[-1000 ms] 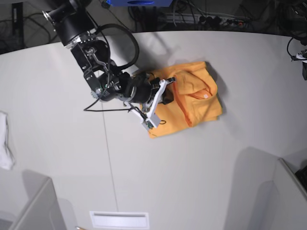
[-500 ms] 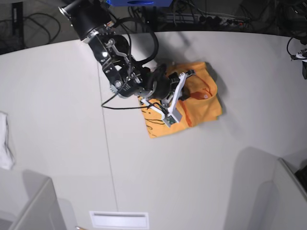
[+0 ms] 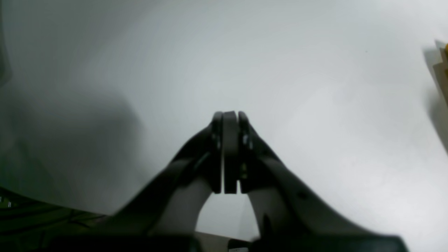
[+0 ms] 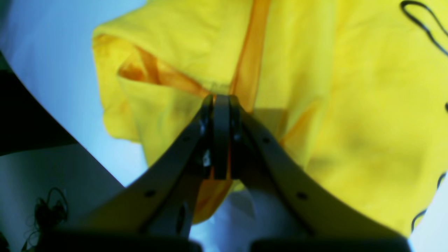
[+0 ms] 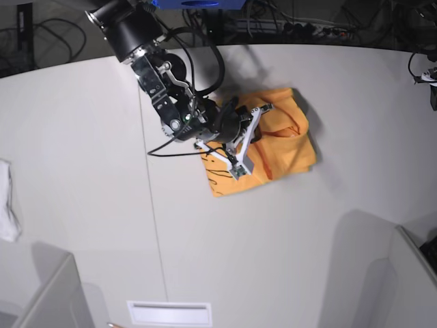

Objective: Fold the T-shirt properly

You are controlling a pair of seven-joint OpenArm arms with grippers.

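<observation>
Right gripper (image 4: 221,101) jaws together (empty), over T-shirt (image 5: 287,147) fold, directly ahead; left gripper (image 3: 226,117) jaws together (empty), over bare desk (image 5: 82,137).

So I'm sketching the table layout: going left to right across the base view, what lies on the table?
Small white cloth at the left edge → black right robot arm → folded orange-yellow cotton T-shirt with black lettering. The right gripper sits over the shirt, so its place is left out.

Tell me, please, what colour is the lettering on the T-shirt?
Black cursive lettering on the T-shirt; the right wrist view shows it best.
</observation>
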